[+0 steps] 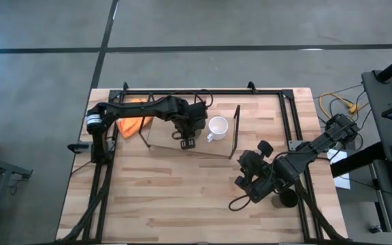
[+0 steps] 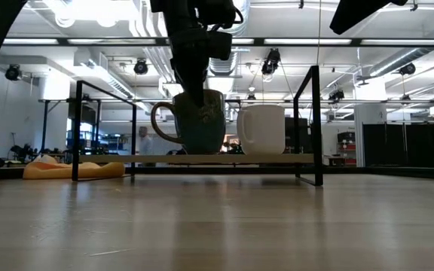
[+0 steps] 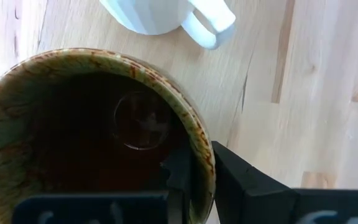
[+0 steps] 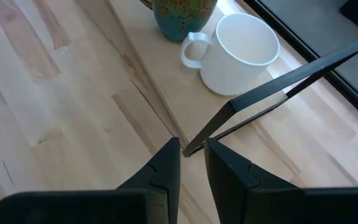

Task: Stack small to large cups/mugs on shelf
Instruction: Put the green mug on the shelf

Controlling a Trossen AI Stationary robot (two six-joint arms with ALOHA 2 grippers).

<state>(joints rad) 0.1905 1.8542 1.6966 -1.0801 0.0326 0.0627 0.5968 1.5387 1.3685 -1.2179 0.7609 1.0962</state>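
Note:
The glossy brown-amber mug (image 2: 200,122) stands with its base on the light-wood shelf (image 2: 277,158), handle toward the orange-cloth side. My left gripper (image 1: 186,131) reaches down into the mug from above and is shut on its wall. The small white mug (image 1: 218,127) rests upright on the shelf right beside it, untouched. My right gripper (image 4: 192,155) hovers over the table near the shelf's right wire frame (image 4: 278,87), fingers a narrow gap apart, holding nothing. A dark round thing (image 1: 288,198), perhaps the dark mug, sits half hidden under the right arm. My left gripper pinches the brown-amber mug's rim (image 3: 202,146) on the front side, one finger (image 3: 178,165) inside the mug and one (image 3: 247,180) outside. The fingers come from above, pointing down. The mug is upright with its base on the shelf board.
An orange cloth (image 1: 132,124) lies at the shelf's left end. Black wire end frames (image 2: 313,120) rise at both shelf ends. A black rail frame (image 1: 203,91) borders the tabletop. Bare wood shows in front of the shelf.

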